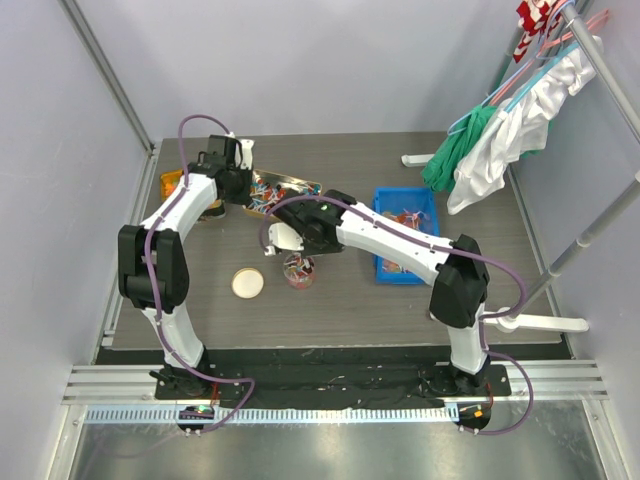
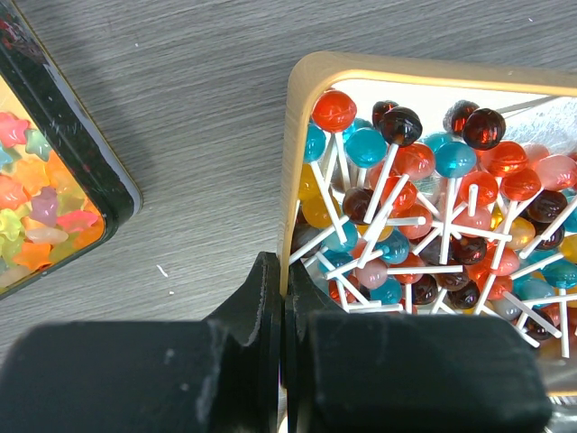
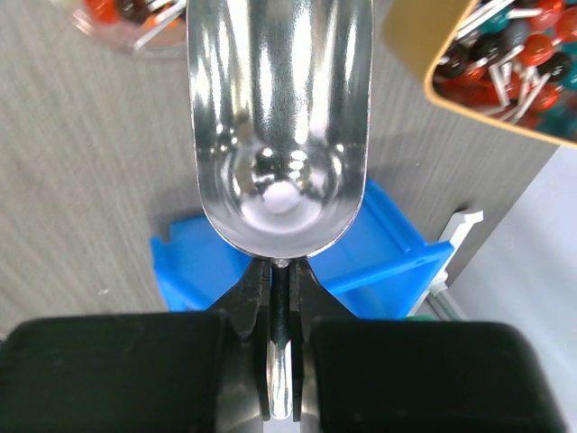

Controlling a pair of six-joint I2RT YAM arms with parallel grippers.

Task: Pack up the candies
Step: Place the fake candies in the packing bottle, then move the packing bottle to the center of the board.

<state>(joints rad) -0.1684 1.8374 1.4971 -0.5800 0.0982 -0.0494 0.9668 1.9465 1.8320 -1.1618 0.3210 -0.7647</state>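
Observation:
The candies (image 2: 424, 216) are round red, blue, brown and orange lollipops on white sticks, heaped in a tan tray (image 2: 296, 135). My left gripper (image 2: 285, 275) is shut on that tray's left rim; in the top view it (image 1: 243, 192) is at the tray's (image 1: 310, 186) left end. My right gripper (image 3: 282, 271) is shut on the handle of a shiny metal scoop (image 3: 279, 117), whose bowl is empty. In the top view the scoop (image 1: 283, 238) hangs just above a small clear jar (image 1: 297, 270) holding some lollipops. The jar (image 3: 126, 18) shows at the right wrist view's top left.
A black-rimmed container of star-shaped gummies (image 2: 36, 207) sits left of the tray. The jar's round lid (image 1: 247, 283) lies left of the jar. A blue bin (image 1: 405, 235) with sweets is under my right arm. Clothes on a rack (image 1: 500, 130) hang at the far right.

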